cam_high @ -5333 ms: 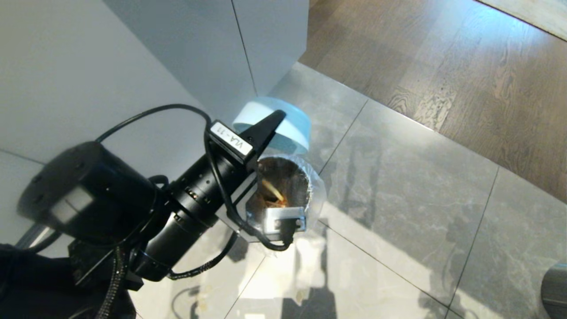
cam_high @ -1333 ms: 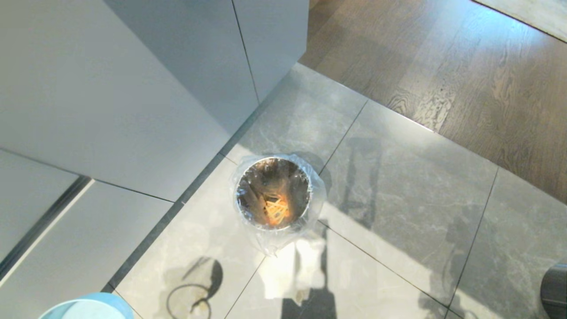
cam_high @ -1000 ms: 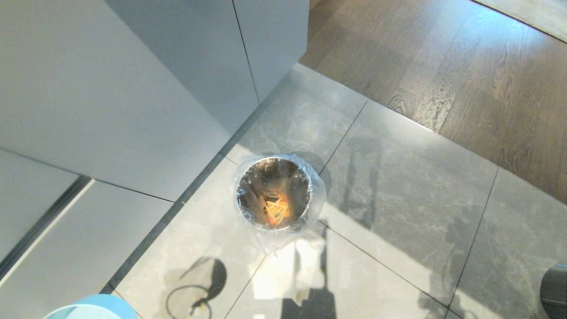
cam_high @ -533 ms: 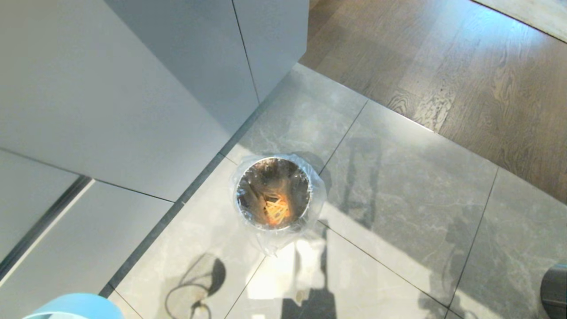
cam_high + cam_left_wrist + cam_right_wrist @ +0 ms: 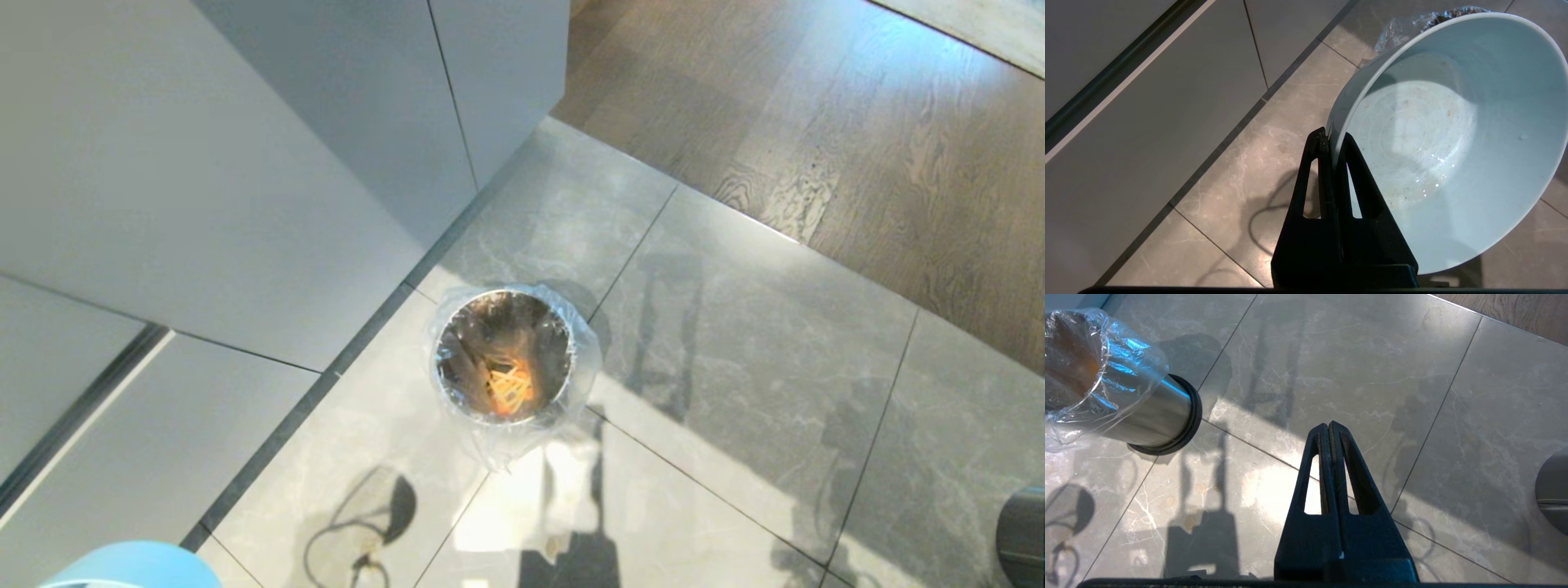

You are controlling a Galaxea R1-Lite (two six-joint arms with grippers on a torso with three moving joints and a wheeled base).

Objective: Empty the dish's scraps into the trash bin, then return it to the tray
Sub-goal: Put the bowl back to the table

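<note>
My left gripper (image 5: 1332,136) is shut on the rim of the dish (image 5: 1453,134), a pale blue bowl with only smears inside. Only the dish's edge (image 5: 135,563) shows at the bottom left of the head view. The trash bin (image 5: 504,355), shiny metal with a crinkly clear liner, stands on the grey floor tiles, and orange and yellow scraps (image 5: 510,388) lie at its bottom. It also shows in the right wrist view as the trash bin (image 5: 1151,412). My right gripper (image 5: 1329,425) hangs shut and empty over the tiles, right of the bin. The tray is out of view.
Pale grey cabinet fronts (image 5: 245,163) stand left of and behind the bin. Wood flooring (image 5: 857,122) begins beyond the tiles at the far right. A round grey part (image 5: 1024,531) pokes in at the right edge.
The left arm has drawn back out of the head view with the dish, from over the bin to the bottom left corner. The scraps now lie in the bin. Over the last second the dish barely moved.
</note>
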